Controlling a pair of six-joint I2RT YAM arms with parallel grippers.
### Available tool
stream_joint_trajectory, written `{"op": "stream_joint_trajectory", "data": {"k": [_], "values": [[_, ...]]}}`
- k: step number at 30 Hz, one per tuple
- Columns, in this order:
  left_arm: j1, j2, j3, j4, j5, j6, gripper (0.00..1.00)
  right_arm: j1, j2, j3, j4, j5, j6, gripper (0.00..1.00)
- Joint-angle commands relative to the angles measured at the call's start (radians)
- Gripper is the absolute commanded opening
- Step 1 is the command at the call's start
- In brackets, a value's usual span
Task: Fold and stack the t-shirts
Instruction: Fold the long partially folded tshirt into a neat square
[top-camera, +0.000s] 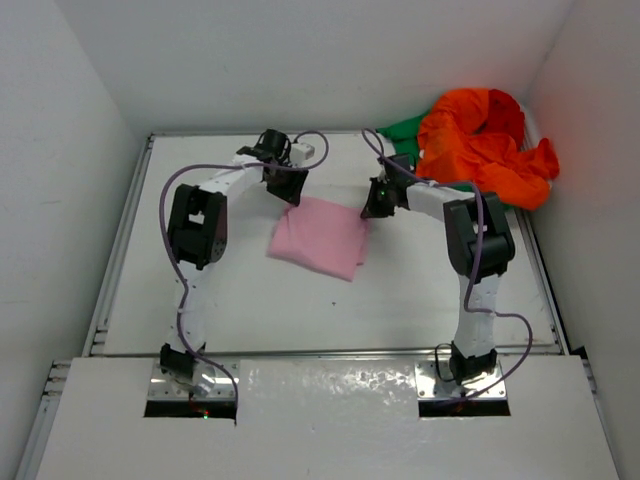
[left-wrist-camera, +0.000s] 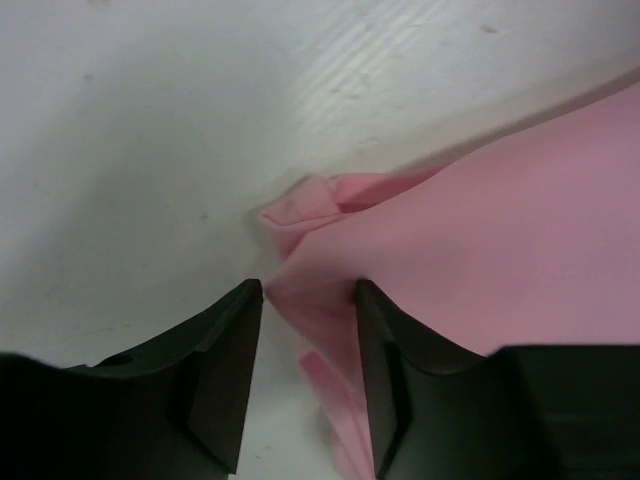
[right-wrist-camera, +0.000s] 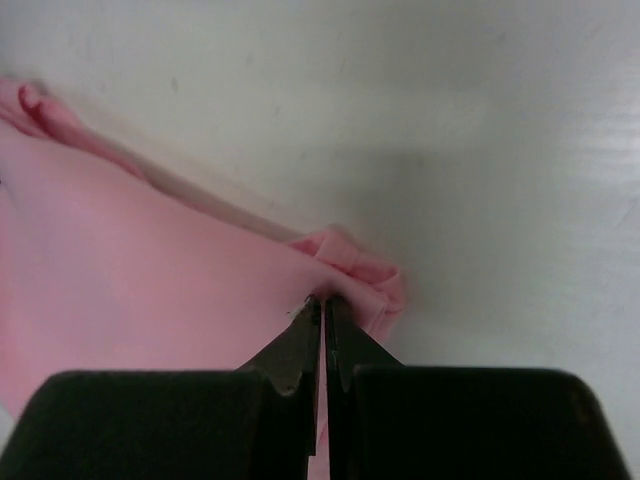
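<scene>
White table (top-camera: 420, 300) lies bare to the near side and left, giving room to fold. Heaped in the far right corner are the orange shirt (top-camera: 480, 140), red shirt (top-camera: 505, 110) and green shirt (top-camera: 400, 130). Mid-table, the pink shirt (top-camera: 320, 238) lies partly folded. The right tool (right-wrist-camera: 324, 310) pinches its far right corner while the left tool (left-wrist-camera: 308, 300), spread, straddles the far left, letting go of that edge.

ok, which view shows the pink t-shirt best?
Top external: almost the whole folded pink t-shirt is in frame. Left wrist shows only one corner, between open jaws; right wrist shows only another corner, pinched in shut jaws.
</scene>
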Motion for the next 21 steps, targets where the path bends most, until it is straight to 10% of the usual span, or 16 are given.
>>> {"op": "stream_joint_trajectory", "data": {"k": [1, 7, 14, 17, 21], "values": [[0.044, 0.012, 0.089, 0.033, -0.026, -0.06, 0.42, -0.026, 0.051, 0.12, -0.036, 0.037, -0.005, 0.0], [0.049, -0.041, 0.133, 0.063, 0.055, -0.116, 0.61, -0.035, 0.148, 0.314, -0.14, 0.053, -0.069, 0.01], [0.139, -0.221, 0.043, 0.051, 0.092, -0.157, 0.86, -0.052, 0.07, 0.428, -0.237, 0.056, -0.121, 0.35], [0.147, -0.337, -0.171, 0.024, 0.095, -0.113, 0.77, -0.058, -0.037, 0.321, -0.228, 0.068, -0.117, 0.41], [0.142, -0.414, -0.44, 0.013, 0.196, -0.094, 0.31, -0.058, -0.084, 0.175, -0.141, -0.004, -0.095, 0.4]]}}
